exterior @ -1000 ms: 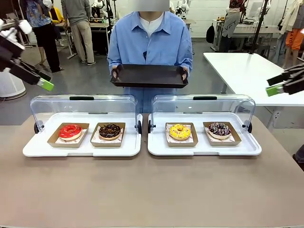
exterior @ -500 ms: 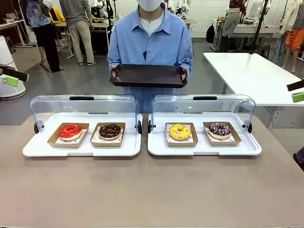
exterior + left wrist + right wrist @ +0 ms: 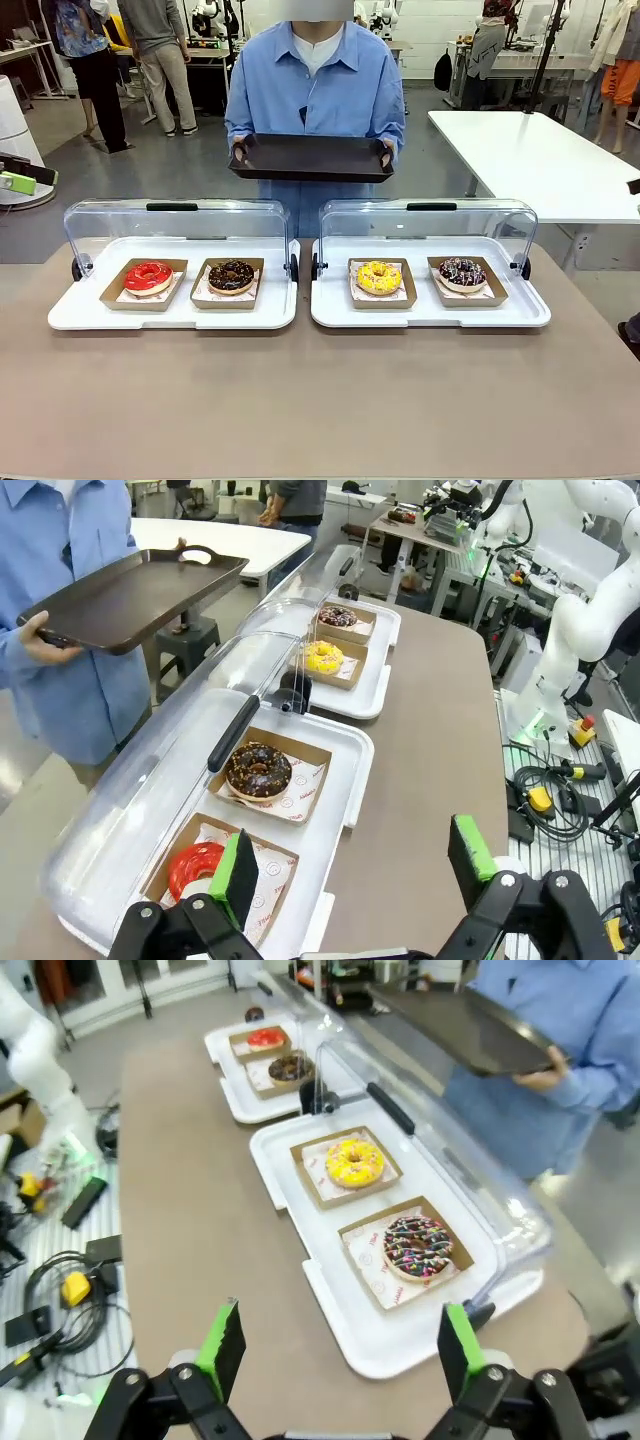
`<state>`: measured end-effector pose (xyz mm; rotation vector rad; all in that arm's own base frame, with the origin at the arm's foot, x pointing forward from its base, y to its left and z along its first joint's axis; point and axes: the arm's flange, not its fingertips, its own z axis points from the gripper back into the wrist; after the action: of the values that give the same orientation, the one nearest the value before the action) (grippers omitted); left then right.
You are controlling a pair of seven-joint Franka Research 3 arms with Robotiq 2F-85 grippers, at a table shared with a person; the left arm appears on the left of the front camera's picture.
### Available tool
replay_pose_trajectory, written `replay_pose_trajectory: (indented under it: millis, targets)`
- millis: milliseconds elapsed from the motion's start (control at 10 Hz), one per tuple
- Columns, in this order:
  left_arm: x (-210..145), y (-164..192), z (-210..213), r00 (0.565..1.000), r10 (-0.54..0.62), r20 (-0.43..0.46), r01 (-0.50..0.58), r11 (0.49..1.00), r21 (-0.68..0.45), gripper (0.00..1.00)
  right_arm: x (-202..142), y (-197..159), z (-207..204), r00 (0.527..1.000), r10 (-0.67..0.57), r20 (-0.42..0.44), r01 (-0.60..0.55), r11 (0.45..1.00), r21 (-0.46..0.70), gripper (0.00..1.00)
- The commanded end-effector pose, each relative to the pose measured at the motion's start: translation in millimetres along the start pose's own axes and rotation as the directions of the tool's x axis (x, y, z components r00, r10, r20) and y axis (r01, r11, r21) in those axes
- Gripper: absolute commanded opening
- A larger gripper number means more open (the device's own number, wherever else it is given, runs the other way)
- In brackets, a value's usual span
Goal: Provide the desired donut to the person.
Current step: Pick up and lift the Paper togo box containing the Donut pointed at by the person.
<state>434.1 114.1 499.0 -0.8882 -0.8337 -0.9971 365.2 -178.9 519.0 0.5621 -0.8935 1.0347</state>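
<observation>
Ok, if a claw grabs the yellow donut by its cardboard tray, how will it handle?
Probably light: the shallow cardboard tray holds one yellow donut. The thin wall may flex under a pinch, so it could tilt. The donut sits loose on paper, so it might slide; its icing looks easily marked.

From the front, the left edge cuts my left gripper (image 3: 24,177) down to a green pad (image 3: 18,183) and a dark stub; my right gripper (image 3: 634,186) is a sliver at the right edge. On the left wrist camera, a finger pad (image 3: 237,868) covers part of the red donut (image 3: 188,868), and the print on its paper liner (image 3: 272,876) is too small to read.
</observation>
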Motion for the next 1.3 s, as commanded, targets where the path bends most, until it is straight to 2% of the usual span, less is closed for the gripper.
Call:
replay_pose_trajectory:
  millis: [0, 500, 600, 700, 1200]
  targets:
    - [-2, -8, 6, 0.998, -0.059, 0.003, 0.059, 0.998, 0.038, 1.00, 1, -1, 0, 1.000, 0.008, 0.020, -0.008, 1.000, -0.006, 1.00]
    - [-7, -8, 17, 0.995, -0.097, -0.032, 0.098, 0.994, 0.045, 1.00, 0, -1, 0, 1.000, -0.001, 0.013, 0.002, 1.000, -0.008, 1.00]
    - [-7, -10, 16, 0.991, -0.120, -0.062, 0.123, 0.991, 0.048, 1.00, 1, 1, -2, 1.000, 0.014, 0.003, -0.014, 1.000, 0.005, 1.00]
    - [-1, -6, 18, 0.998, -0.060, -0.007, 0.061, 0.997, 0.043, 1.00, 1, 0, 1, 1.000, -0.015, -0.006, 0.015, 1.000, -0.015, 1.00]
    - [-1, -6, 18, 0.998, -0.060, -0.007, 0.061, 0.997, 0.043, 1.00, 1, 0, 1, 1.000, -0.015, -0.006, 0.015, 1.000, -0.015, 1.00]
